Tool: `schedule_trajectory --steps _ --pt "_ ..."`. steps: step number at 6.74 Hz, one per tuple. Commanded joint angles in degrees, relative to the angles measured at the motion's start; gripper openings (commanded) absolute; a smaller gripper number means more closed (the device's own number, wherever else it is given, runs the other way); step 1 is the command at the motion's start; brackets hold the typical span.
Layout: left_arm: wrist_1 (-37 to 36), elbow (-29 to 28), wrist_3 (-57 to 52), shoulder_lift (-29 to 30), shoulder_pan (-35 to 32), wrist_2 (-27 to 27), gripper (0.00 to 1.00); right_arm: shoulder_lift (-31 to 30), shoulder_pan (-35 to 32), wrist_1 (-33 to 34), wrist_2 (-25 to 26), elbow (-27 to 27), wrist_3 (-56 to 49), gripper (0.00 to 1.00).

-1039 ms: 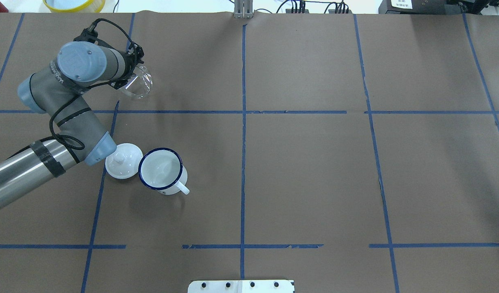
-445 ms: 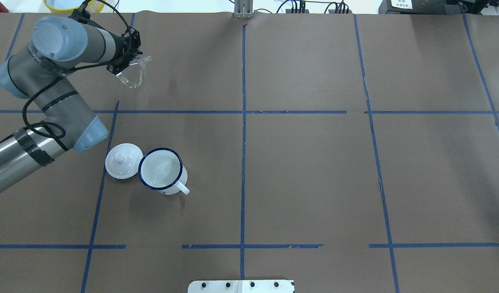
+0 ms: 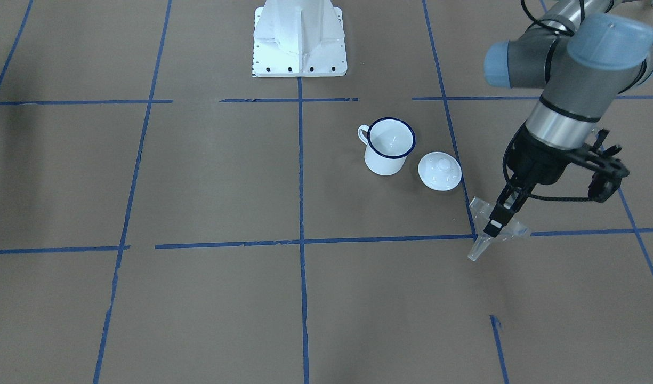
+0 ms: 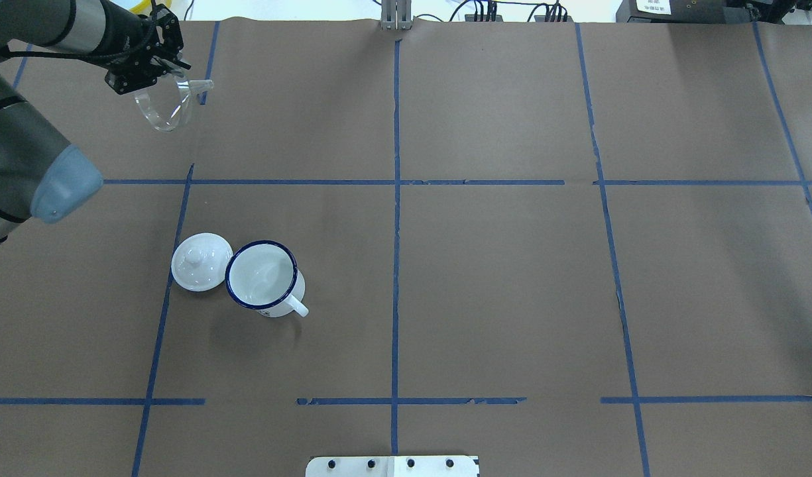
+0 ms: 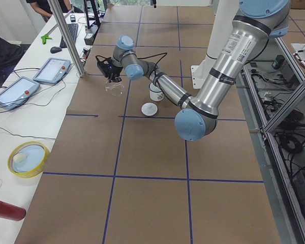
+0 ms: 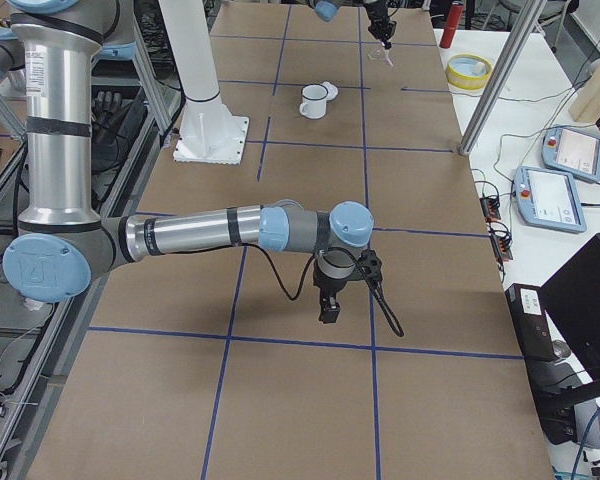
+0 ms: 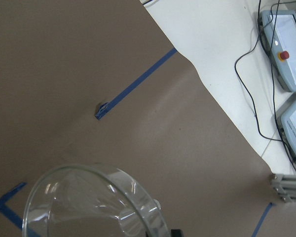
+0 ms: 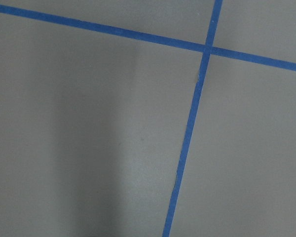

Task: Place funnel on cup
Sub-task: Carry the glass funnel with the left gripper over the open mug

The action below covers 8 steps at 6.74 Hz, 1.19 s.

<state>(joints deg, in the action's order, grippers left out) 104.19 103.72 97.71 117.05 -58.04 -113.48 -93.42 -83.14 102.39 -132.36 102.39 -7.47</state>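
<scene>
- A robotics lab: a white robot pedestal (image 3: 298, 37) stands on a large work table (image 4: 498, 278) covered in brown paper.
- Blue tape (image 4: 395, 265) marks the paper into a grid of squares.
- Teach pendants (image 5: 52, 69) with red stop buttons lie on a white side bench (image 5: 25, 122).
- An aluminium frame post (image 5: 68, 38) stands at the table's edge.

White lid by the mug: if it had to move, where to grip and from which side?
Pinch the knob on the lid from straight above. The lid lies flat, knob up; its low dome gives fingers little side wall, and the cup sits close beside it. The left gripper is shut on the funnel, so probably not free.
</scene>
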Motion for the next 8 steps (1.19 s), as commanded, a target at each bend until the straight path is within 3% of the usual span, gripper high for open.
schedule_trajectory --steps 1,2,4,5,7,8 --pt "-23.1 14.4 -8.8 0.1 0.0 -1.1 0.0 0.1 0.0 0.0 0.0 0.0 0.0 1.0" --pt "-30.6 18.8 -9.2 0.7 4.2 -2.0 0.0 0.0 0.0 0.0 0.0 0.0 0.0 1.0" --pt "-44.0 20.3 -9.1 6.5 17.2 1.5 0.0 0.0 0.0 0.0 0.0 -0.1 0.0 1.0" --pt "-47.1 19.3 -8.9 8.4 24.2 7.5 0.0 0.1 0.0 0.0 0.0 0.0 0.0 1.0" --pt "-47.8 9.9 -8.2 14.2 27.7 10.5 0.0 0.0 0.0 0.0 0.0 0.0 0.0 1.0" --pt "-47.8 9.1 -8.2 14.6 28.1 12.1 0.0 0.0 0.0 0.0 0.0 0.0 0.0 1.0"
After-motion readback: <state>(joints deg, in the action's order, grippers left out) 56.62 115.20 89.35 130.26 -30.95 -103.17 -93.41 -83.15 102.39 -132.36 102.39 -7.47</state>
